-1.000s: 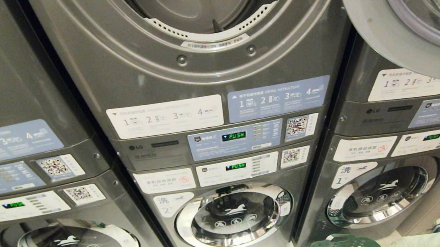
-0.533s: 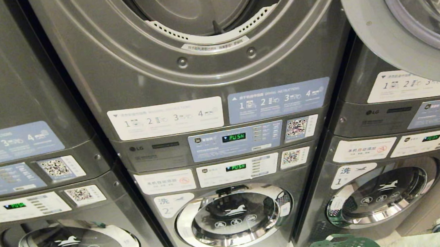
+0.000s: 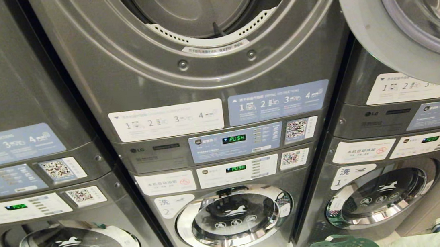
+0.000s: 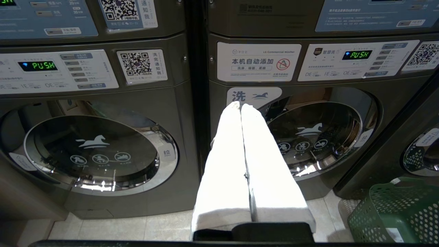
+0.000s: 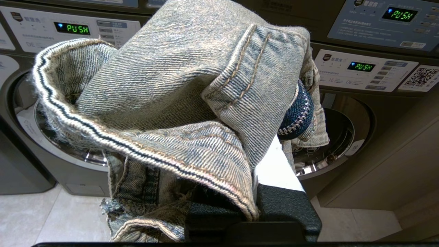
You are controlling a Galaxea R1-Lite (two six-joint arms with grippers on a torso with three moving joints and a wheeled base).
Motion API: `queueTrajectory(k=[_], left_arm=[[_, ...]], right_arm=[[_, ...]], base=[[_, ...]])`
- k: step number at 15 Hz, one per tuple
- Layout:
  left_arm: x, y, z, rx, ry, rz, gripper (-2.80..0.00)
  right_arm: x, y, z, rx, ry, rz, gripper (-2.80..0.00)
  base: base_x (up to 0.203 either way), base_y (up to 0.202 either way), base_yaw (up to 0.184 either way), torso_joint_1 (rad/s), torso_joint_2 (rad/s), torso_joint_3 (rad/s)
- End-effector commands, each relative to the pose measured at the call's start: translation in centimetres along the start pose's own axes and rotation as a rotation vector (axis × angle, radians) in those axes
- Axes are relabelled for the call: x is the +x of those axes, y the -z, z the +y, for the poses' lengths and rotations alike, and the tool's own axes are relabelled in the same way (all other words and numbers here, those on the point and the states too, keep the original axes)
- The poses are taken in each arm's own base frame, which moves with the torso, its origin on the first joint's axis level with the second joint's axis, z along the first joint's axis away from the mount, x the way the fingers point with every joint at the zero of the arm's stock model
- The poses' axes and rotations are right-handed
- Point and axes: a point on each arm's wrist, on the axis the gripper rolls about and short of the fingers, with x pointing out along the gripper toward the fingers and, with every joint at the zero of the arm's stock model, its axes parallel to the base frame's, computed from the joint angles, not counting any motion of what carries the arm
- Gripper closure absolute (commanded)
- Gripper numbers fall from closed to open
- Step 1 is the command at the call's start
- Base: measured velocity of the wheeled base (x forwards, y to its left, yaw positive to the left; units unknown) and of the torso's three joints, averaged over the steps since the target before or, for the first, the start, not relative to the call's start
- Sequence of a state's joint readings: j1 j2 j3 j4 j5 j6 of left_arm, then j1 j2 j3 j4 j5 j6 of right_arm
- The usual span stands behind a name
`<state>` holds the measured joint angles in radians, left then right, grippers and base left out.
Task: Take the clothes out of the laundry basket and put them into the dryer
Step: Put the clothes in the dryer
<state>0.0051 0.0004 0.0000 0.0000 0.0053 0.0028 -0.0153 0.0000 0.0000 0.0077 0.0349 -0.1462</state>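
While jeans (image 5: pixel 178 103) are clamped in the right gripper (image 5: pixel 271 161) before the washers, the left gripper (image 4: pixel 241 106) is pressed shut, empty. Soft, heavy denim is judged floppy; a thick seam is best pinched. The basket (image 4: pixel 398 212) is floor-level.

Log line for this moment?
right gripper: shut on jeans | left gripper: shut, empty | dryer: open | basket: on floor

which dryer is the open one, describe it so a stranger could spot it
Three grey stacked machines stand in a row. On the middle stack, above the control panels, sits the dryer. Unlike the shut chrome-ringed doors below, its round mouth gapes open, its door swung to the right.
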Motion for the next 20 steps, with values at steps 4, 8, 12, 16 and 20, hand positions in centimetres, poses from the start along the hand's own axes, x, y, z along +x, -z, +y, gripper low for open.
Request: queueTrajectory(k=[4,8,12,16,20], left_arm=[[0.01,0.0,0.0,0.0,0.0,0.001,0.0],[0.0,0.0,0.0,0.0,-0.001,0.0,0.0],[0.02,0.04,0.0,0.0,-0.002,0.003,0.0],[0.0,0.0,0.0,0.0,-0.002,0.0,0.0],[0.02,0.02,0.0,0.003,0.0,0.002,0.0]], right_arm=[[0.02,0.04,0.01,-0.001,-0.002,0.003,0.0],[0.02,0.04,0.01,-0.001,-0.001,0.003,0.0],[0.01,0.0,0.0,-0.001,0.001,0.002,0.0],[0.01,0.01,-0.01,0.004,0.004,0.004,0.0],[0.01,0.01,-0.01,0.011,0.004,0.004,0.0]], base=[[0.0,0.0,0.0,0.06,-0.11,-0.059],[0.0,0.0,0.0,0.065,-0.13,-0.064],[0.0,0.0,0.0,0.056,-0.11,-0.054],[0.0,0.0,0.0,0.066,-0.14,-0.067],[0.0,0.0,0.0,0.013,-0.04,-0.014]])
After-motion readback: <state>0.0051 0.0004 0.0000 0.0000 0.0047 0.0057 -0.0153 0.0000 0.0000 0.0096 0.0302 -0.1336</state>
